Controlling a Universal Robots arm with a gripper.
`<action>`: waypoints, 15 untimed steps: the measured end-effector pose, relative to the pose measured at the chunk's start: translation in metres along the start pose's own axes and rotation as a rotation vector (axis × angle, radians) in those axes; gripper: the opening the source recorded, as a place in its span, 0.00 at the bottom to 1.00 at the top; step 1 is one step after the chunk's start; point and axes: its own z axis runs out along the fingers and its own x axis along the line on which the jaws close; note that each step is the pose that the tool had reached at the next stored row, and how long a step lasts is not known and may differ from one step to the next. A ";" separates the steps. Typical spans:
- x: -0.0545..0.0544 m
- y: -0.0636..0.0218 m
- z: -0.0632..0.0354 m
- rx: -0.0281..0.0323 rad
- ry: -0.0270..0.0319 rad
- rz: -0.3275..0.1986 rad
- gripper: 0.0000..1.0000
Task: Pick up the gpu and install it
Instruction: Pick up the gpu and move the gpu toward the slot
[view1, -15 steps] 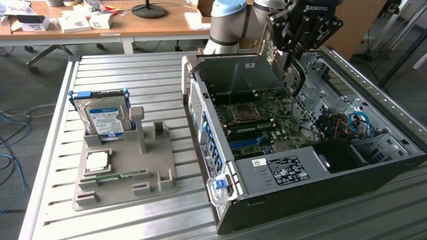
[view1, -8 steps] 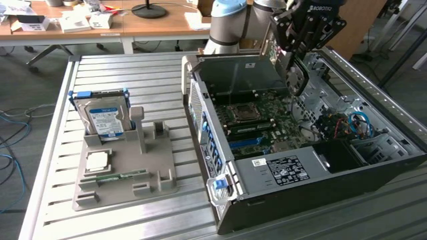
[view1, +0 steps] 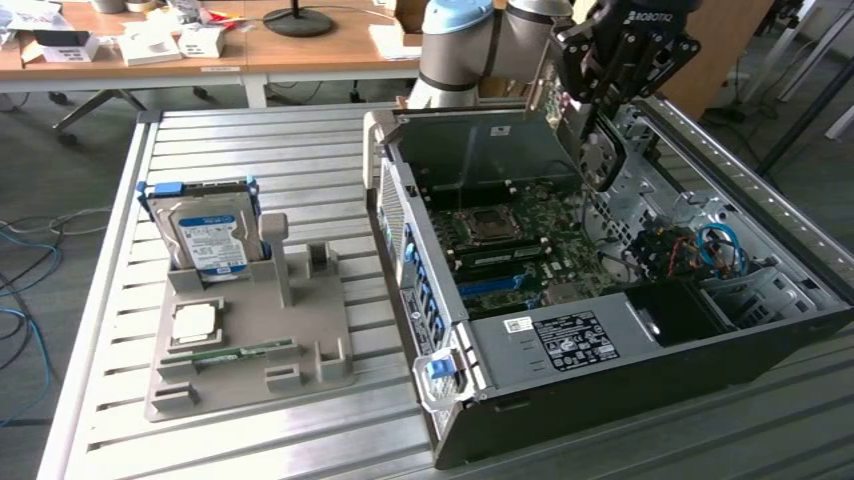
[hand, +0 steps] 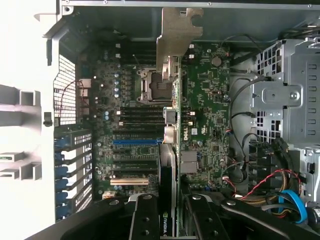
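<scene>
Dark grey, the gpu (hand: 169, 165) hung edge-on above the motherboard (hand: 210, 100), jaws clamped on it; to seat well, its edge had to meet that board squarely

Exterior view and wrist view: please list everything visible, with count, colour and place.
computer case: one, black, open, exterior view's right
motherboard: one, green, inside the case
gpu: one, dark with metal bracket, held above the motherboard
hard drive: one, silver, blue-white label, upright in the holder
holder: one, grey, exterior view's left
memory stick: one, green, lying on the holder
table: one, metal slats
gripper: one, black, closed on the gpu
arm: one, grey and blue, beyond the case
</scene>
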 end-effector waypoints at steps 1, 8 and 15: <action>0.000 0.0000 0.0000 0.0000 0.0000 0.000 0.26; -0.006 0.0002 0.0001 0.0000 0.0000 0.000 0.26; -0.017 0.0005 0.0003 0.0000 0.0000 0.000 0.26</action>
